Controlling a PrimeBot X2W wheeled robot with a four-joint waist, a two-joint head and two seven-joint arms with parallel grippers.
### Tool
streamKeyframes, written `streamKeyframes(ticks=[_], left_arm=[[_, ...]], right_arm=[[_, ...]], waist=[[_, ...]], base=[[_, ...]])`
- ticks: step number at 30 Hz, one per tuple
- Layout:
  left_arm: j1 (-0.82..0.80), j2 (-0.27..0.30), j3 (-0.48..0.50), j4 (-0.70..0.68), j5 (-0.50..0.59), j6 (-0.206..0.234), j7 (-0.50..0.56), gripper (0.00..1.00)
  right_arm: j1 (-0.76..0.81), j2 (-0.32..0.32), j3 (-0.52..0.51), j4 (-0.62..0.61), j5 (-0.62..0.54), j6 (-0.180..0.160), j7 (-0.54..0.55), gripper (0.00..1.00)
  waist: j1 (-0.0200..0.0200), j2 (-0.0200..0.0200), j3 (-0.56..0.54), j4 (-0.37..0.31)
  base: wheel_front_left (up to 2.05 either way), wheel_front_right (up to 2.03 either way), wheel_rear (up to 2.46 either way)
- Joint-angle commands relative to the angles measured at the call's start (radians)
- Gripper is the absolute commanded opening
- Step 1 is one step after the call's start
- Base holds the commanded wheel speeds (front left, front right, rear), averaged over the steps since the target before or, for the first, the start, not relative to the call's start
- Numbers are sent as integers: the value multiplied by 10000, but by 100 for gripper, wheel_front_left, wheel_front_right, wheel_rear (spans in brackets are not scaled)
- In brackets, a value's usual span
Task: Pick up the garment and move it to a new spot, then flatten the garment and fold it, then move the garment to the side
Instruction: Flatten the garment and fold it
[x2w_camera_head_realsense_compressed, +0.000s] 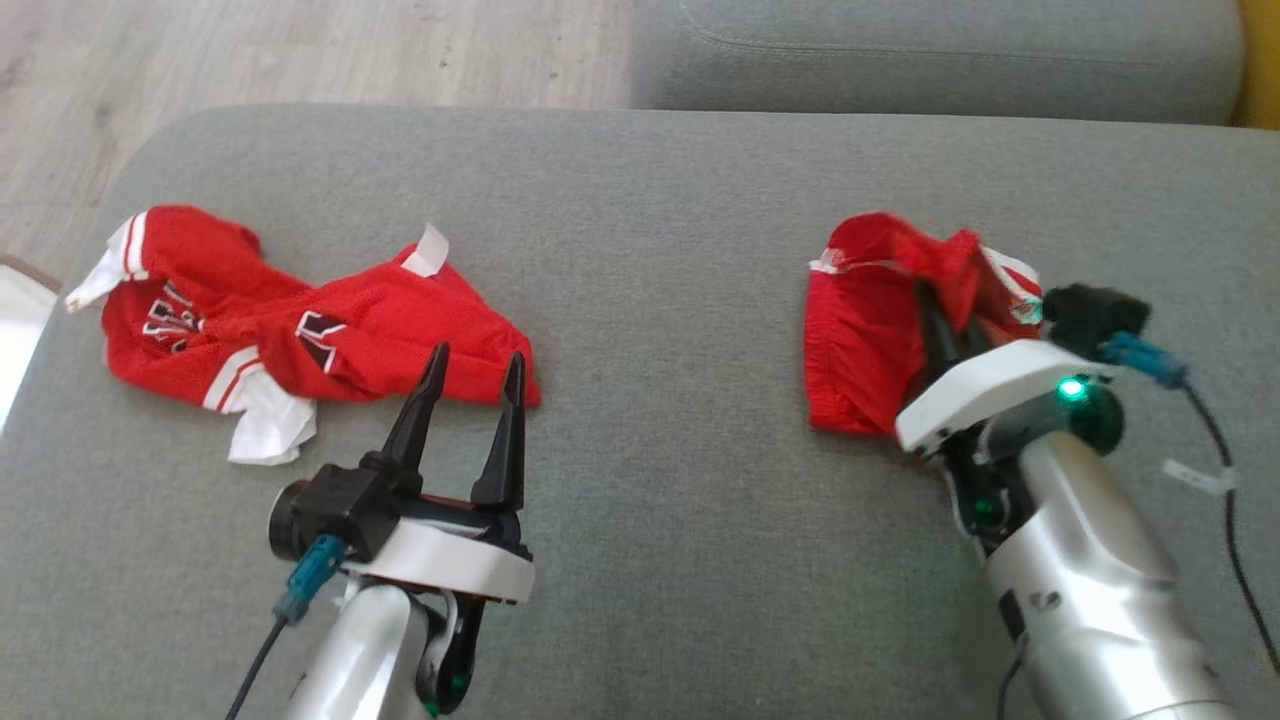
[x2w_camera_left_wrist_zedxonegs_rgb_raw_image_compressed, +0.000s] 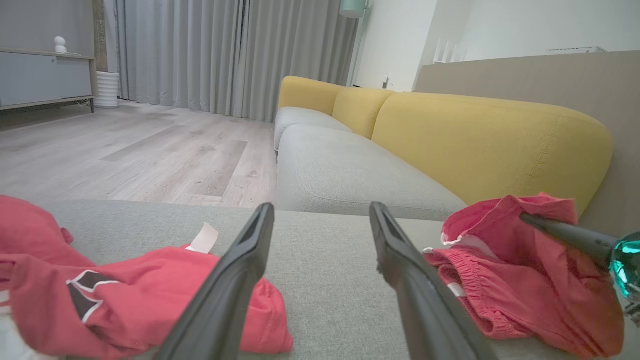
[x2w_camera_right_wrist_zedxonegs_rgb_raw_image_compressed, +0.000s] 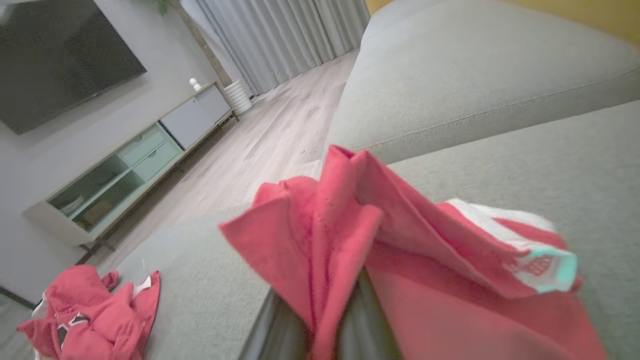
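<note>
Now right hand (x2w_camera_head_realsense_compressed: 940, 325) pinches the crumpled red garment (x2w_camera_head_realsense_compressed: 855, 340); left hand (x2w_camera_head_realsense_compressed: 477, 355) gapes empty.

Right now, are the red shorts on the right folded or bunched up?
Bunched up: the red shorts lie in a rumpled heap, one fold pinched by the shut right gripper.

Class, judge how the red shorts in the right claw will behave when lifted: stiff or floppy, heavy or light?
Probably floppy: the red shorts bunch in folds around the right claw. Likely light: thin cloth holds peaks. Single pinch: may droop unevenly.
</note>
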Motion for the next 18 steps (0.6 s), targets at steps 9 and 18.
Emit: streamKeyframes(ticks=[9,18], left_arm=[[-183,88,274,-235,12,-27,-80,100],[-196,87,260,-235,-47,41,-80,100]], right_arm=[[-405,51,1791,488,506,-7,-183,0],[-329,48,3348,1591,564,-7,-118,100]], waist=[[0,-1,6,220],[0,-1,28,30]], base=[[0,0,0],[0,0,0]])
